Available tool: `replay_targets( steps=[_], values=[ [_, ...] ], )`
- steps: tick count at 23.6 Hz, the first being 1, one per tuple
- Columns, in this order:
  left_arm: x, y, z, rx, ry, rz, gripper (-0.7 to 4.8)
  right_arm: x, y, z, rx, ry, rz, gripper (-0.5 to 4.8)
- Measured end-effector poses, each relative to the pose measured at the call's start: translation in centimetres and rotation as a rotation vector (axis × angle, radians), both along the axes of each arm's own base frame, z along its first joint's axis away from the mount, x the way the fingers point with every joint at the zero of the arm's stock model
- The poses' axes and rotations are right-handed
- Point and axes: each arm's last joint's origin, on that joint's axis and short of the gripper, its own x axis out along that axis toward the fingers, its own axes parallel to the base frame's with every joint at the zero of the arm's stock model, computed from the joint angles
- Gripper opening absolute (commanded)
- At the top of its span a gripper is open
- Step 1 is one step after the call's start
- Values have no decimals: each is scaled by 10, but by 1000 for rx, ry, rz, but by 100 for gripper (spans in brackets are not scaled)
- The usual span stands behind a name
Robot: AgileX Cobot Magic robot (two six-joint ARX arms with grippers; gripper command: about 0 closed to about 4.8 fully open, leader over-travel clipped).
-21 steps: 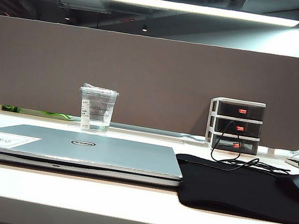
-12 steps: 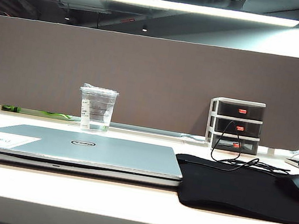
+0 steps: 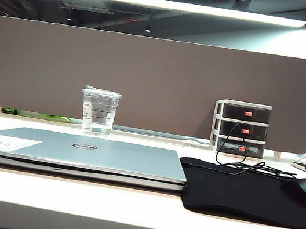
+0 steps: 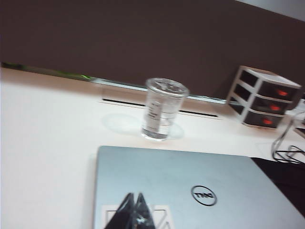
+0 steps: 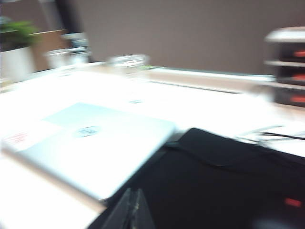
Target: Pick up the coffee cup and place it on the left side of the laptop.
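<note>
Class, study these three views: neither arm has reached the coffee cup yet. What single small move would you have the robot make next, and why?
Probably open the left gripper and advance it over the laptop toward the coffee cup. The cup stands upright and untouched behind the closed laptop; the left gripper, fingertips together, faces it. The right gripper, also shut, hangs over the mouse pad, farther away.

Clear lidded coffee cup point(image 4: 163, 109) upright on the desk, well beyond the shut left gripper point(image 4: 134, 212), closed silver laptop point(image 4: 190, 186) flat beneath that gripper

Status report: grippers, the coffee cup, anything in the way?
Left gripper, right gripper shut, empty, held back. Coffee cup upright behind laptop. Nothing blocking.
</note>
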Motion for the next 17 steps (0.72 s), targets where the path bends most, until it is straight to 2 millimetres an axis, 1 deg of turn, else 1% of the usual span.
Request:
replay_targets(
  steps=[1,5,12,14,17],
  values=[
    [0,-1,-1,-34,15,-22,-6,-1,1,0,0,4,61,-1],
    [0,-1,-6,-177,101,-35,-3,-1,2,0,-1,5,88,-1],
    [0,-2,-5,-202,107,-77,-5,-1,2,0,-1,5,89,-1],
    [-1,-2,-2,-199,99,-85,-4,-1,2,0,-1,5,89,-1],
    [-6,-3,21,-141,24,-102,-4,-1,2,0,-1,5,89,-1]
  ],
)
